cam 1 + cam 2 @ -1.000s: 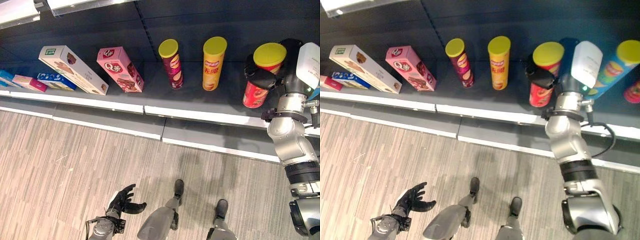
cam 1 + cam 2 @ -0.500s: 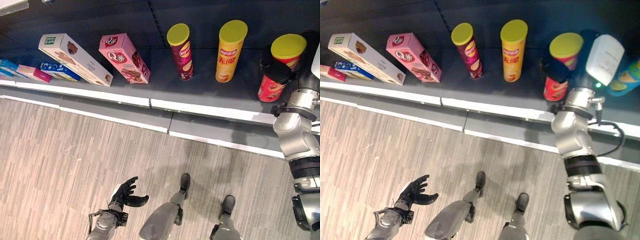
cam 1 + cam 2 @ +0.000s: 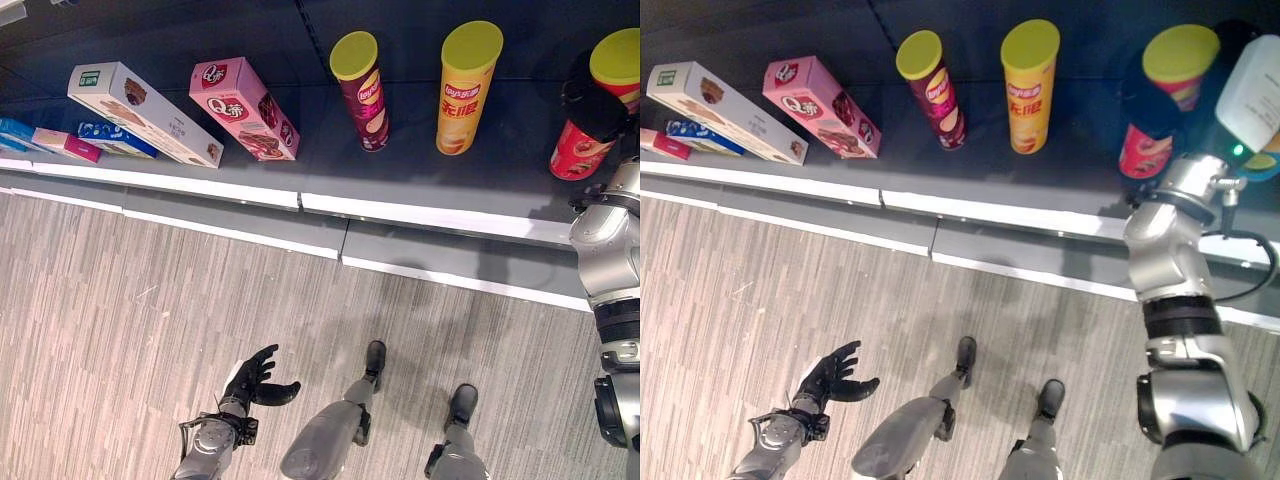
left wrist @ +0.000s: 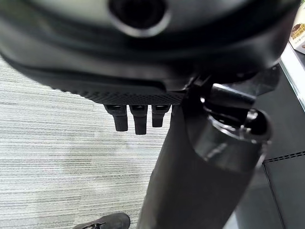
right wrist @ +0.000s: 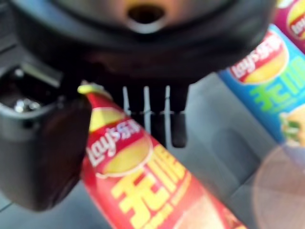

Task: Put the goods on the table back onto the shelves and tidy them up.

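One red can point(image 3: 1152, 130) stands on the shelf point(image 3: 420, 190) with the right hand point(image 3: 596, 106) wrapped round its middle, thumb one side, fingers the other. Light, stiff and slick, it probably suits a mid-body grip. Just beyond the fingers stands a blue can point(image 5: 267, 90). The left hand point(image 3: 255, 378) hangs relaxed, holding nothing.

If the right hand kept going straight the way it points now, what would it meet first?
Probably the shelf's dark back panel. The right hand is wrapped round the red chip can standing on the shelf, reaching inward; depth is hard to judge.
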